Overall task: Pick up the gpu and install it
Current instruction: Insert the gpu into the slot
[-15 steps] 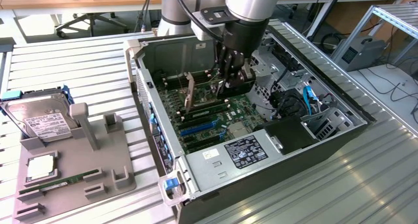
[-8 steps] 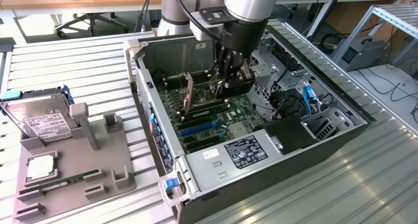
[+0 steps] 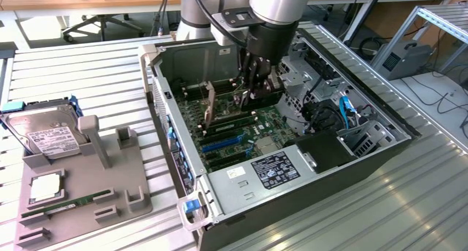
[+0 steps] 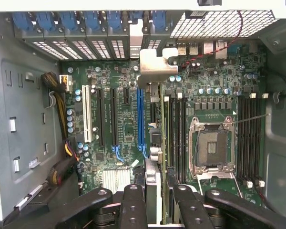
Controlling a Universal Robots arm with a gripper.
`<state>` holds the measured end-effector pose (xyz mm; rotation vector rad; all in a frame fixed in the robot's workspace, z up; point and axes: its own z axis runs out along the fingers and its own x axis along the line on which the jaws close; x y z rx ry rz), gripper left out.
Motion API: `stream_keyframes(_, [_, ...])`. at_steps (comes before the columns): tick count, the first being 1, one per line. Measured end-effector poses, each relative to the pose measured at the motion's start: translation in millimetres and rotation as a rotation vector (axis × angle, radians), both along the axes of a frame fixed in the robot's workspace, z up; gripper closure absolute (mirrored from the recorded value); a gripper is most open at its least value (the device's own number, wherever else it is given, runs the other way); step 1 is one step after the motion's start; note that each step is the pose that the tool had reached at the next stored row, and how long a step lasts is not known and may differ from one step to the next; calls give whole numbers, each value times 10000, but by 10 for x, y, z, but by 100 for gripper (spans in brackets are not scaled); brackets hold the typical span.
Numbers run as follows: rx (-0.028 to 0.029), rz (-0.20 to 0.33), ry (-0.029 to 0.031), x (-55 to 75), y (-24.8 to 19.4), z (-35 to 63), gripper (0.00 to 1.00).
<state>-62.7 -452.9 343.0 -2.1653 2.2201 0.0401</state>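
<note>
My gripper [image 3: 257, 95] reaches down into the open computer case [image 3: 380, 125] and is shut on the gpu [image 3: 209, 106], a dark card held on edge above the green motherboard [image 3: 241, 130]. In the wrist view, the black fingers [image 4: 133, 205] clamp the gpu [image 4: 155, 64] from both sides. The card runs away from them edge-on. Its silvery end bracket lies close to the rear slot openings. The card hangs over the strip between the blue expansion slot [image 4: 140, 119] and the memory slots [image 4: 178, 129]. Whether its lower edge touches a slot is hidden.
A grey holder tray [image 3: 80, 190] at the exterior view's left carries a silver hard drive [image 3: 44, 133], a square chip [image 3: 45, 188] and a green RAM stick [image 3: 66, 201]. Inside the case lie the power supply [image 3: 270, 169], the empty CPU socket [image 4: 212, 145] and cable bundles [image 4: 62, 90].
</note>
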Motion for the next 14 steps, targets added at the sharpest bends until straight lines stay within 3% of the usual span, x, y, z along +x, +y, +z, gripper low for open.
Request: stream_keyframes(14, [0, 1, 0, -36, -31, -5, 73])
